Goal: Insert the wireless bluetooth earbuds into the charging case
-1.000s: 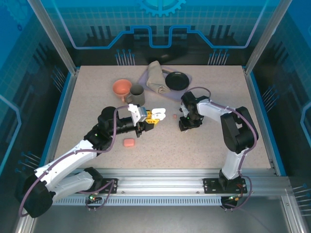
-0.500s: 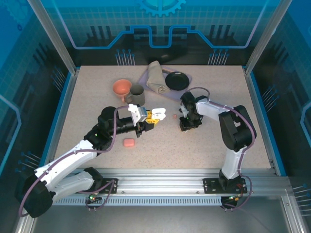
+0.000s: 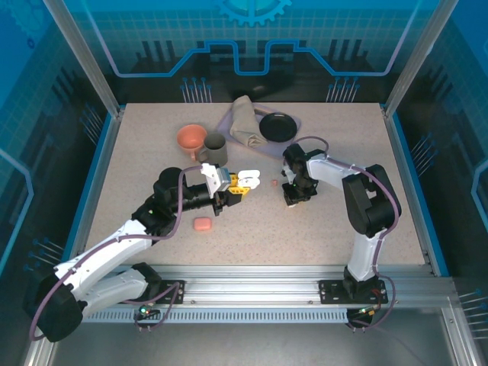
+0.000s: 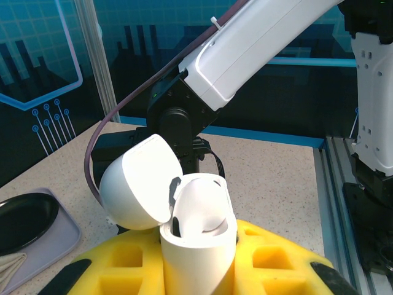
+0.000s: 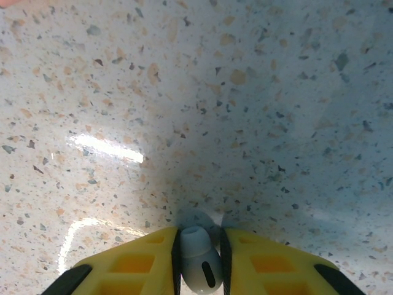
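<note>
My left gripper [image 3: 240, 184] is shut on a white charging case [image 4: 199, 246], held upright above the middle of the table. Its round lid [image 4: 136, 187] is swung open to the left. My right gripper [image 3: 293, 200] points straight down at the table, right of the case. Its yellow fingers [image 5: 138, 264] are shut on a small white earbud [image 5: 197, 255] at the table surface. A tiny salmon-pink block [image 3: 274, 183] lies on the table between the two grippers. A salmon-pink block [image 3: 201, 224] lies below the left gripper.
At the back stand an orange bowl [image 3: 191, 136] and a grey mug [image 3: 215, 148]. A purple tray [image 3: 301, 123] carries a folded cloth [image 3: 243, 122] and a black plate [image 3: 277, 126]. A raised blue rim [image 3: 402, 168] borders the table.
The right gripper's jaws have closed in on the white earbud, and the arm has settled slightly. The left arm and its case have not moved.
</note>
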Tool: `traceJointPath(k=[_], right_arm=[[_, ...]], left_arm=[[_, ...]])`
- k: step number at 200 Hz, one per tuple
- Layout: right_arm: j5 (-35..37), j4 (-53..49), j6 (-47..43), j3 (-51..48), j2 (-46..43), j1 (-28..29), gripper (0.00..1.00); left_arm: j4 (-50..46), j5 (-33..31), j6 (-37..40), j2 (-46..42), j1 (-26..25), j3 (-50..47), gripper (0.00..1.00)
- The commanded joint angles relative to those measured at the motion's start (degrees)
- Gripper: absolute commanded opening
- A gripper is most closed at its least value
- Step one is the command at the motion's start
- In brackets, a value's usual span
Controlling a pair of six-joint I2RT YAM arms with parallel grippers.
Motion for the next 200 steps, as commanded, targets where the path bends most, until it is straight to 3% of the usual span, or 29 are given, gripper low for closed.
traceJointPath(k=[1,65,148,200], right_arm=[[-1.69,-0.22,-0.06,-0.1,-0.39,0.51,0.25],[0.17,4.2,-2.26,-4.12,-8.47,0.49,0.24],[5.15,15.62,-12.94,-15.28,-36.73,2.05,0.23],[8.98,22.92,-23.18,-18.97,-52.71,7.99,0.24]], left_arm=[[0.04,-0.57,1.45,-0.74,-0.44,0.48,0.0],[1.76,-1.64,-1.64,-0.48,-0.49,-0.37,0.0],[4.99,-1.86,-8.03,2.45,-0.45,-0.31,0.0],[2.21,-2.24,-11.59,5.11,-0.5,2.95,0.0]])
